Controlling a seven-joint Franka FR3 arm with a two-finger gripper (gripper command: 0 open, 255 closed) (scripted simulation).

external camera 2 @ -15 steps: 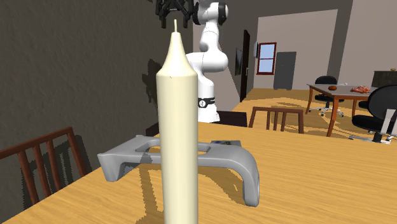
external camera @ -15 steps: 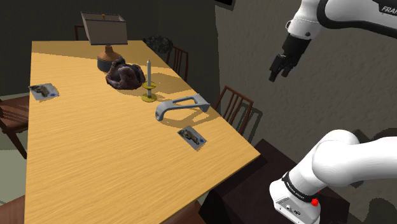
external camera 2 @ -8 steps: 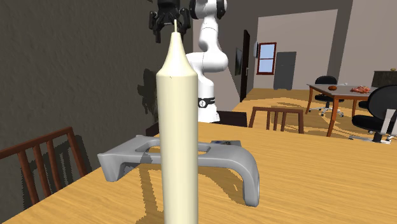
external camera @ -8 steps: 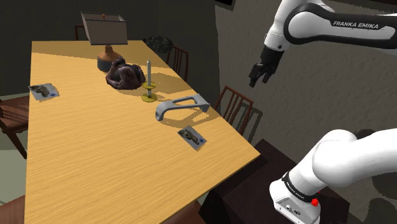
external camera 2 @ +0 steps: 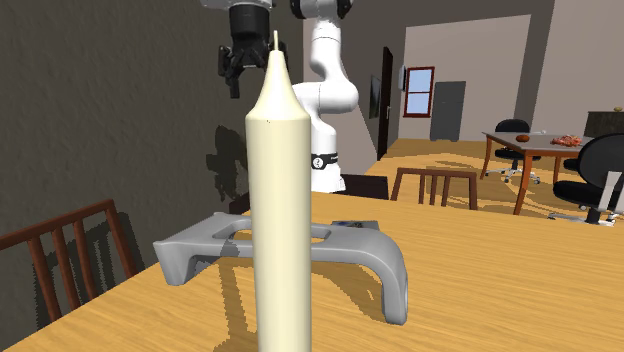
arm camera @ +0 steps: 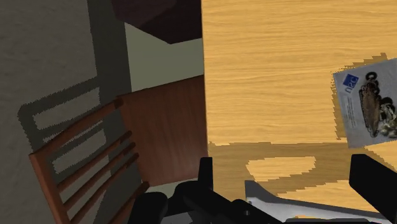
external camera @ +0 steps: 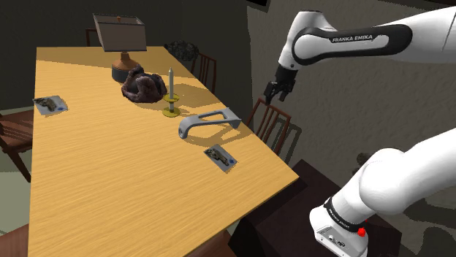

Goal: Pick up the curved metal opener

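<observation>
You are at the approach step: the pincer [external camera: 276, 90] hangs high beyond the table's [external camera: 95, 168] edge, above a chair [external camera: 267, 121], fingers well apart and holding nothing. The grey curved opener [external camera: 208, 120] rests untouched on the table near that edge, between a candlestick [external camera: 171, 95] and a printed card [external camera: 220, 157]. Next, I judge, you must carry the pincer over its arched bar and lower to straddle it before closing.

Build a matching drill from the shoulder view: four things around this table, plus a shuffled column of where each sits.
1 grey curved opener
2 cream candle
3 lamp with tan shade
4 black gripper

A far end of wooden table
B in the air by a wooden chair
C upright in a yellow holder
D between candle and near printed card

Pairs: 1-D, 2-C, 3-A, 4-B
</observation>
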